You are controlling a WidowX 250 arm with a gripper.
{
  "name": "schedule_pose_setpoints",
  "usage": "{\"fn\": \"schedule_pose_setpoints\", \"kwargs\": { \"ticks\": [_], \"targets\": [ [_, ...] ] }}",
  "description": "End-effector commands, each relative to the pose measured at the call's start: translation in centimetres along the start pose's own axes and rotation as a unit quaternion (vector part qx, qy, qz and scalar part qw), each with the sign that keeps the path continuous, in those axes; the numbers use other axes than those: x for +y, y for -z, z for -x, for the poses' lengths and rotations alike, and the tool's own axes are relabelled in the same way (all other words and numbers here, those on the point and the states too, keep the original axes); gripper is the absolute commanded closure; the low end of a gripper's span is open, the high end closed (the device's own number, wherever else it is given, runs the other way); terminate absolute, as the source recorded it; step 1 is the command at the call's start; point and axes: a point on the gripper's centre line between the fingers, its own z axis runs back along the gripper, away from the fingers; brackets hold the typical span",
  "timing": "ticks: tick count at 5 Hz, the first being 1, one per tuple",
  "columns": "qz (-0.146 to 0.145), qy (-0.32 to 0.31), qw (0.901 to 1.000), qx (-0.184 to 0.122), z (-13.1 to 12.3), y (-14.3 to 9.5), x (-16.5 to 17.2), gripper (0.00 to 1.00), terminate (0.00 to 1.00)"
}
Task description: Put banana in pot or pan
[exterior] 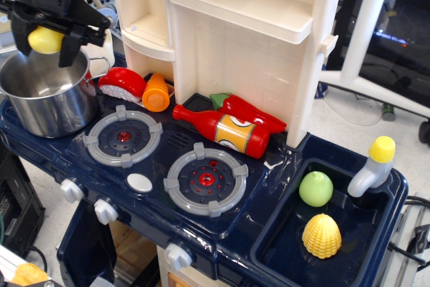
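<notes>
My gripper (46, 39) is at the top left, above the shiny steel pot (47, 102) that stands at the left end of the toy stove. It is shut on the yellow banana (44, 39), of which only a rounded end shows between the black fingers (69, 44). The banana hangs over the pot's opening, a little above the rim. The pot looks empty inside.
A red ketchup bottle (224, 130), a red pepper (248, 113), an orange piece (156, 92) and a red-and-white piece (122, 83) lie behind the burners (205, 180). The cream shelf unit (235, 25) stands right of the gripper. The sink (376, 240) holds a green fruit (316, 188) and yellow corn (322, 236).
</notes>
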Motion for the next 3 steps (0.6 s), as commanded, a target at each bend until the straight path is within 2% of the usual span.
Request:
{"fn": "schedule_pose_setpoints", "kwargs": {
  "ticks": [1,2,3],
  "targets": [
    [0.003,-0.002,0.9998,-0.021,-1.83,-1.47,-0.47,0.00,0.00],
    [0.003,-0.002,0.9998,-0.021,-1.83,-1.47,-0.47,0.00,0.00],
    [0.003,-0.002,0.9998,-0.021,-1.83,-1.47,-0.47,0.00,1.00]
  ]
}}
